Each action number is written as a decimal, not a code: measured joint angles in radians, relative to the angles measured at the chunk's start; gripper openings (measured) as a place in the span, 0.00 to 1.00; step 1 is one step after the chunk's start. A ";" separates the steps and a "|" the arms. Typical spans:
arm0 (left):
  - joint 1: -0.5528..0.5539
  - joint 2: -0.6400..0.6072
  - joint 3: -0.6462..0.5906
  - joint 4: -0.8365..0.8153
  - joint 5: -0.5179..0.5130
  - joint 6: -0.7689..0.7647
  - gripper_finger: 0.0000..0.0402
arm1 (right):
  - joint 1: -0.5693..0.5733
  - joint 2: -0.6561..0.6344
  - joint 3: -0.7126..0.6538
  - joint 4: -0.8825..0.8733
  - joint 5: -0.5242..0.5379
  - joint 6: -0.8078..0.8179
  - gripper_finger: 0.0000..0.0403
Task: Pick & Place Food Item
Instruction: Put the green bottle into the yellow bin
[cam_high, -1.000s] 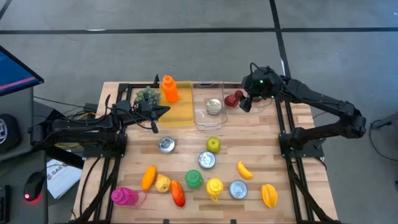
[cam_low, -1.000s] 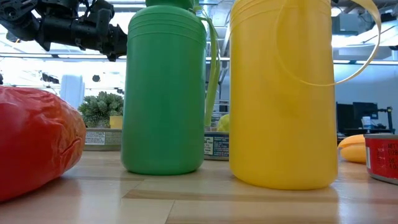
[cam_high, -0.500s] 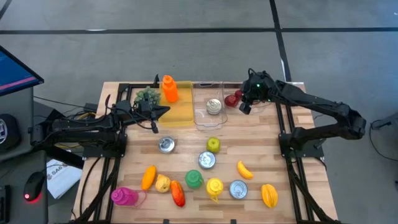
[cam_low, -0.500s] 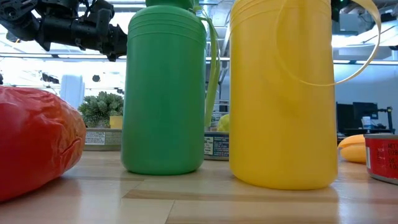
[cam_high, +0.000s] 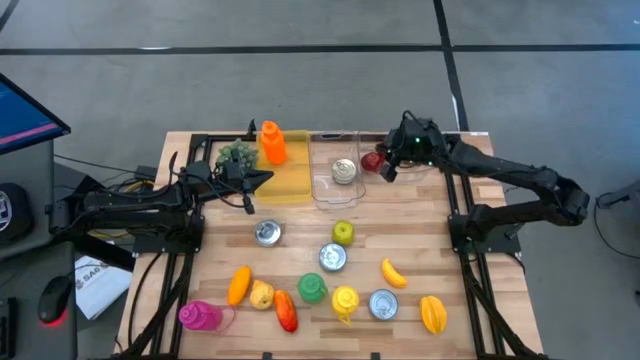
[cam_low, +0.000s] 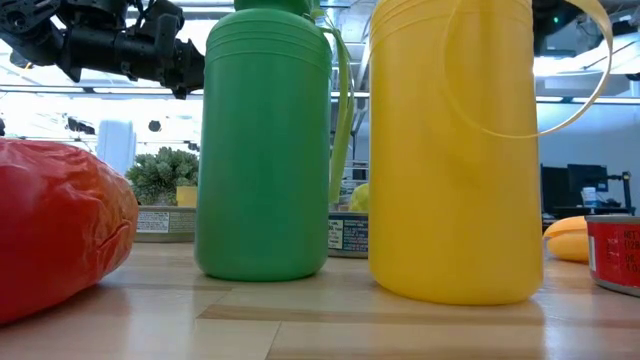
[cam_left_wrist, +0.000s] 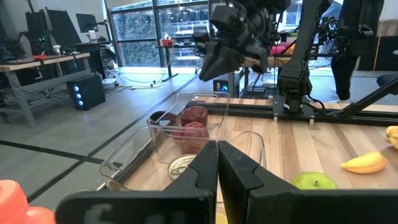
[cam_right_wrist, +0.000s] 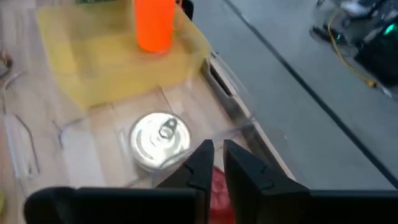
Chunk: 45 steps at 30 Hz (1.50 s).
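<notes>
A: Right gripper sits at the far side of the tabletop, just beside the clear bin. Fingers nearly together in its wrist view, a narrow gap between them, red below the tips.

B: Clamped on the red food item?

A: No. The item lies at the bin's right wall, and the fingertips are over or right at it. Contact is not visible from above.

B: What is in the bin?

A: 1 silver can, lid up. The left wrist view puts 2 dark red pieces at the bin's far wall.

B: Left gripper?

A: Waiting at the left edge of the yellow bin, fingers pressed together, holding nothing. An orange bottle stands at the far end of that bin, a green leafy item beside it.

B: Rest of the tabletop?

A: A green apple, 3 more cans, a banana, green bottle and yellow bottle, a red pepper near the front.
</notes>
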 joint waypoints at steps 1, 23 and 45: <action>0.000 0.000 0.000 -0.002 0.000 0.000 0.00 | -0.001 0.000 -0.024 0.036 0.001 0.000 0.08; 0.000 0.000 0.000 0.007 0.000 0.000 0.00 | -0.011 -0.286 -0.354 0.336 0.002 0.026 0.08; 0.000 0.000 0.000 0.007 0.000 -0.006 0.00 | 0.039 -0.476 -0.441 0.358 0.004 0.048 0.08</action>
